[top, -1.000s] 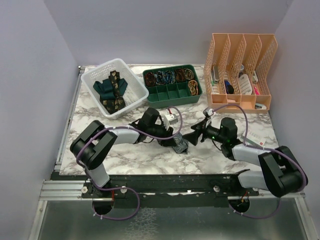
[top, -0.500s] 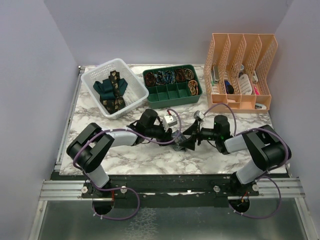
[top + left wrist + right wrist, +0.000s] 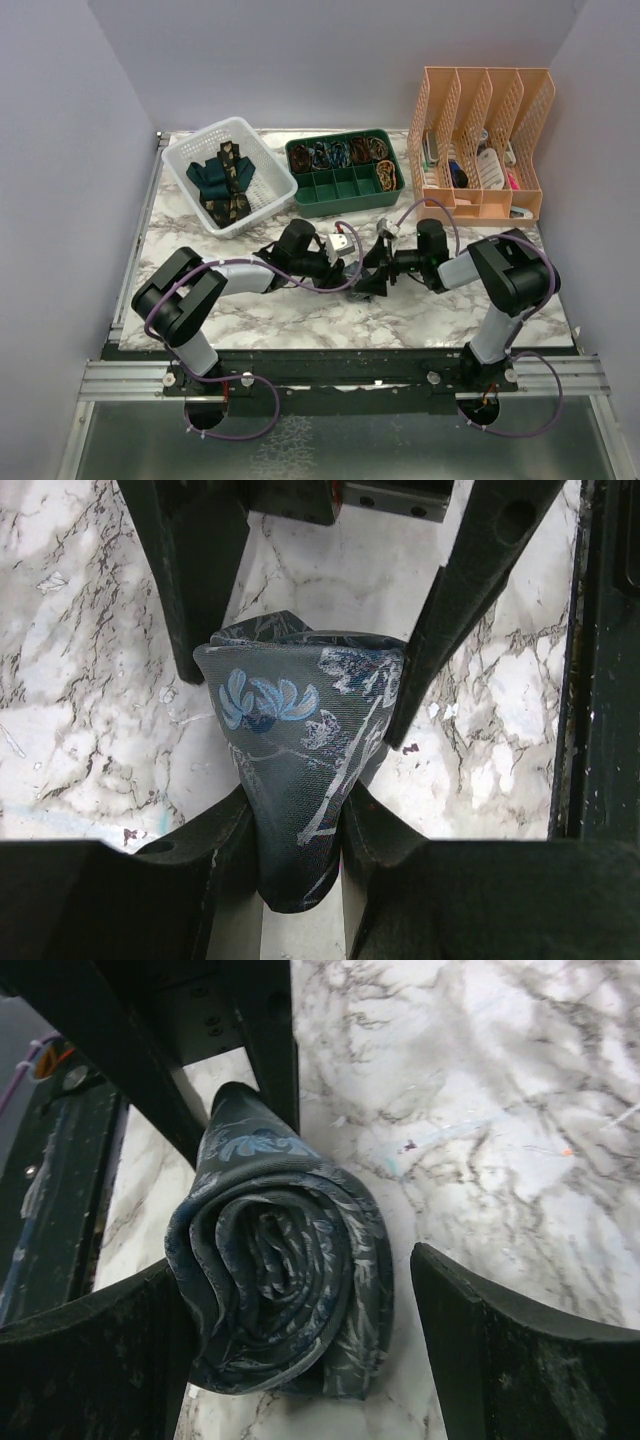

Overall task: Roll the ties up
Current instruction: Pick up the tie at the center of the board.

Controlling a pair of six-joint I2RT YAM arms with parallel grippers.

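Top view: both arms meet mid-table on the marble table (image 3: 200, 240), in front of the green tray (image 3: 345, 195). L gripper (image 3: 350, 268) and R gripper (image 3: 373, 278) are nose to nose. The tie between them is nearly hidden here; can't judge grip from above.

Only this view shows the white basket (image 3: 190, 150) at back left, holding the teal tie (image 3: 205, 178) and black-gold tie (image 3: 232, 170), unrolled. Orange file rack (image 3: 485, 140) at back right.

L wrist view: L gripper (image 3: 300, 850) is clamped on the blue-grey tie (image 3: 300, 730), pinching its lower end so the fabric narrows between the fingers. The roll flares wider above. R gripper (image 3: 300, 705) straddles it from the far side.

R wrist view adds the end-on look: blue-grey tie (image 3: 280, 1280) is a loose spiral, several layers, resting on the marble. R gripper (image 3: 300, 1270) is spread wide. One finger (image 3: 90, 1360) sits against the roll's side, the other is apart, marble showing in the gap. No squeeze.

Fabric: dark grey-blue, light blue flowers, pale stem lines, slight sheen.
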